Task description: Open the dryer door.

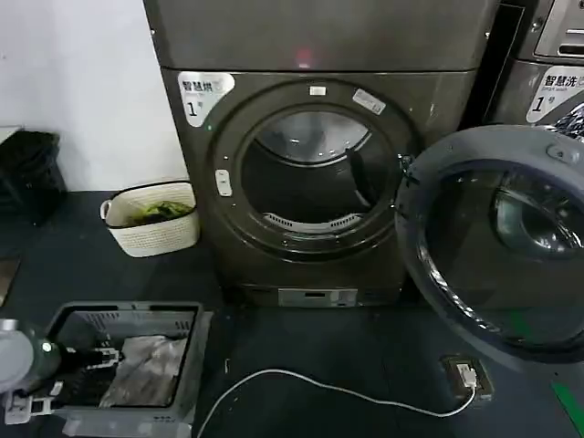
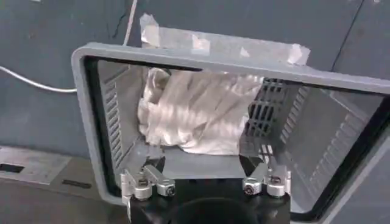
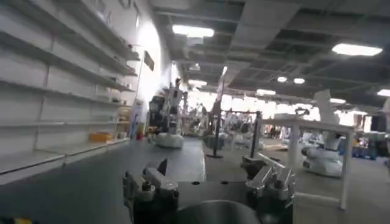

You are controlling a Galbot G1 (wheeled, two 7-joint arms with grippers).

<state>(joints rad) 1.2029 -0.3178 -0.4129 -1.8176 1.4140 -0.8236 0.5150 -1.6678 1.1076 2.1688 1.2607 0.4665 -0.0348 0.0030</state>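
The dark grey dryer (image 1: 438,100) stands in the middle of the head view, with its round drum opening (image 1: 310,173) uncovered. Its round door (image 1: 493,246) is swung wide out to the right, glass facing me. My left gripper (image 1: 96,356) hangs low at the near left, inside a grey crate, far from the dryer. In the left wrist view this gripper (image 2: 204,161) is open with nothing between its fingers, above a white cloth (image 2: 195,112). My right gripper (image 3: 206,164) is open and empty, pointing out into the room.
The grey crate (image 1: 196,351) with the cloth sits on the floor at front left. A white basket (image 1: 151,239) of green items stands left of the dryer. A white cable (image 1: 319,388) runs across the floor to a socket (image 1: 467,376). A second machine (image 1: 557,91) stands at the right.
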